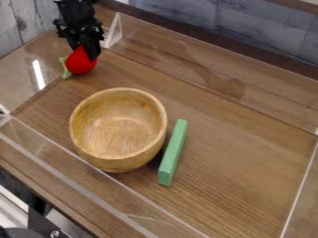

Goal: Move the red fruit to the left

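Note:
The red fruit (80,62) is a small matte red ball with a light green leaf at its left side. It sits at the far left of the wooden table, close to the clear wall. My black gripper (84,46) comes down on it from above, pointing almost straight down. Its fingers are shut on the top of the red fruit, and the fruit's underside looks to be at or just above the table surface.
A round wooden bowl (118,127) stands in the middle of the table, empty. A flat green bar (173,151) lies just right of it. Clear plastic walls (37,153) fence the wooden tabletop on all sides.

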